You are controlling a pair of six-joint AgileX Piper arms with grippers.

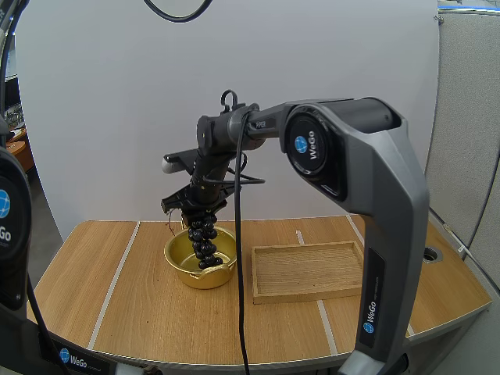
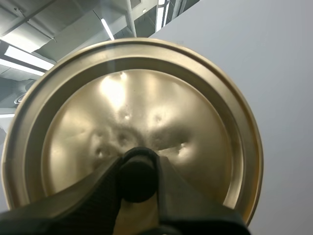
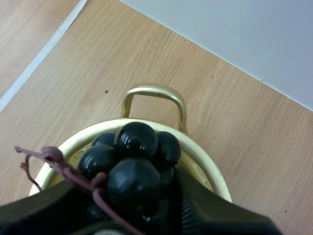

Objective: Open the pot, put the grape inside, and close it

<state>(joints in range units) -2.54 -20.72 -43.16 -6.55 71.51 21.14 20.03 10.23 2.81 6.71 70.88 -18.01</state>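
The gold pot (image 1: 201,268) stands open on the table, left of the wooden tray. My right gripper (image 1: 190,208) hangs just above it, shut on the top of a dark grape bunch (image 1: 205,238) whose lower end dangles inside the pot. In the right wrist view the grapes (image 3: 132,166) sit pinched between my fingers, with the reddish stem (image 3: 54,161) sticking out over the pot's rim (image 3: 208,171) and one handle (image 3: 154,95) beyond. My left gripper (image 2: 138,178) is shut on the black knob (image 2: 138,176) of the gold lid (image 2: 132,127), held up in the air.
A shallow wooden tray (image 1: 307,270) lies to the right of the pot. Bare wooden table (image 1: 117,297) with pale stripes extends left and in front of the pot.
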